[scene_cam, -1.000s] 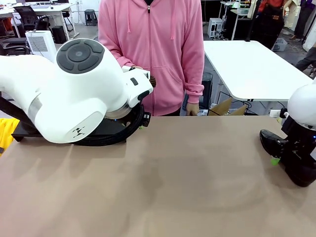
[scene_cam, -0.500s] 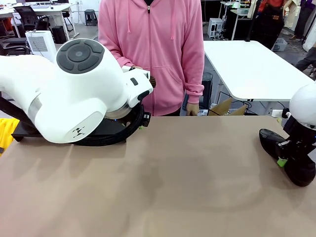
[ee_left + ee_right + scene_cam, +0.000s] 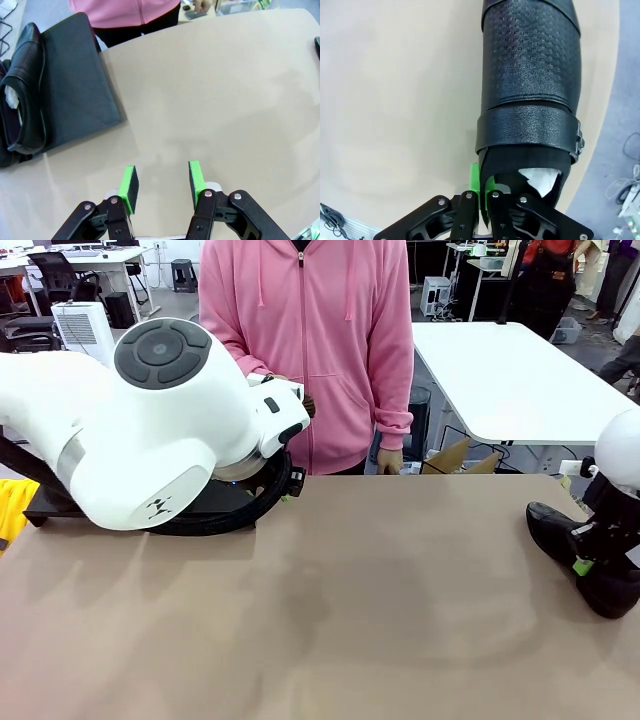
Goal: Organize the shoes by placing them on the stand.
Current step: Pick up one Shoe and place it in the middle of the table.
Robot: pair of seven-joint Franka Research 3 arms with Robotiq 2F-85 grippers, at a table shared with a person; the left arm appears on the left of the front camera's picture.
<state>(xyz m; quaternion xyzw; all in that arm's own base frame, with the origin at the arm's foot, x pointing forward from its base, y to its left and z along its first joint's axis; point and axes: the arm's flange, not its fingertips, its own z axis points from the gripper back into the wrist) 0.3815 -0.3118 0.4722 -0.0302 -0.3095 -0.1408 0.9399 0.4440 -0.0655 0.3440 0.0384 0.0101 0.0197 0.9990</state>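
Your right gripper (image 3: 482, 197) pinches a shoe's (image 3: 530, 85) collar at the tan table's (image 3: 380, 620) right edge.
Your left gripper (image 3: 162, 187) hangs spread over bare tabletop; another shoe (image 3: 27, 90) lies on the stand (image 3: 80, 95) beside it. White office tables fill the room behind the person (image 3: 310, 340).

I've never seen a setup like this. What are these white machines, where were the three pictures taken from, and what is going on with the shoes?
These are two white robot arms at a table, facing a person in a pink hoodie. One picture looks across the table from between the arms; the other two come from cameras on each arm's wrist, looking along its fingers. The left gripper has green pads, stands open and holds nothing, above bare table. Near it lies a flat black stand with a black shoe on it. The right gripper has shut on the rim of another black shoe, stuffed with white paper, near the table's right edge. The aim is to put the shoes on the stand.
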